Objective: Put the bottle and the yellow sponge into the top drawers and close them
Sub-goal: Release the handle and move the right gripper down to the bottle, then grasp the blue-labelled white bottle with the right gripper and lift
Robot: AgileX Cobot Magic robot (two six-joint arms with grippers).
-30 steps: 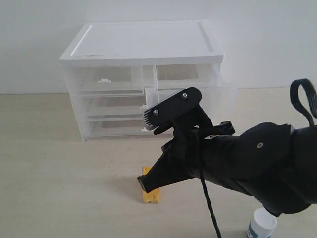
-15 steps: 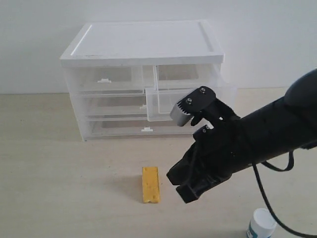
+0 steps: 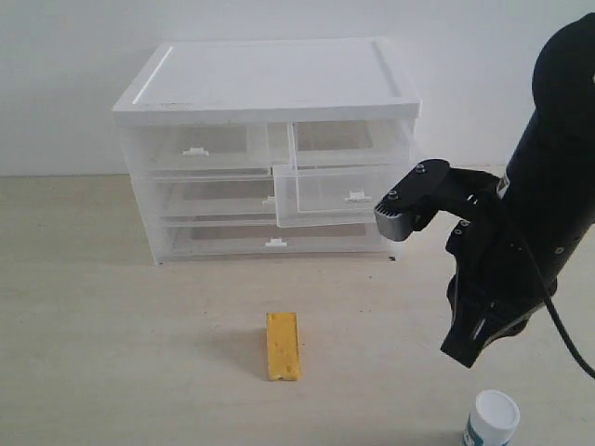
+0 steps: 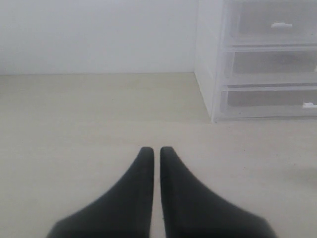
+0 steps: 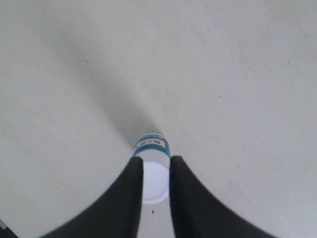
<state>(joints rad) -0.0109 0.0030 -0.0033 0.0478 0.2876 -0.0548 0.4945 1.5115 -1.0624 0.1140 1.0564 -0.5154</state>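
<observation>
The bottle (image 3: 490, 420) stands upright at the front right edge of the table, white cap up. My right gripper (image 3: 462, 351) hangs just above and left of it, pointing down. In the right wrist view the bottle (image 5: 152, 145) shows in the narrow gap of the right gripper (image 5: 156, 163), which is open and holds nothing. The yellow sponge (image 3: 283, 346) lies flat in front of the cabinet. The top right drawer (image 3: 335, 195) is pulled out; the top left drawer (image 3: 195, 150) is pushed in. My left gripper (image 4: 153, 150) is shut and empty, low over the table.
The white-topped cabinet (image 3: 270, 84) stands at the back against the wall, with two full-width drawers under the top pair. In the left wrist view the cabinet (image 4: 213, 64) is off to one side.
My right arm has swung away from in front of the cabinet and the sponge, over to the right, and now hangs over the bottle. Sponge, bottle and drawers have not moved.
</observation>
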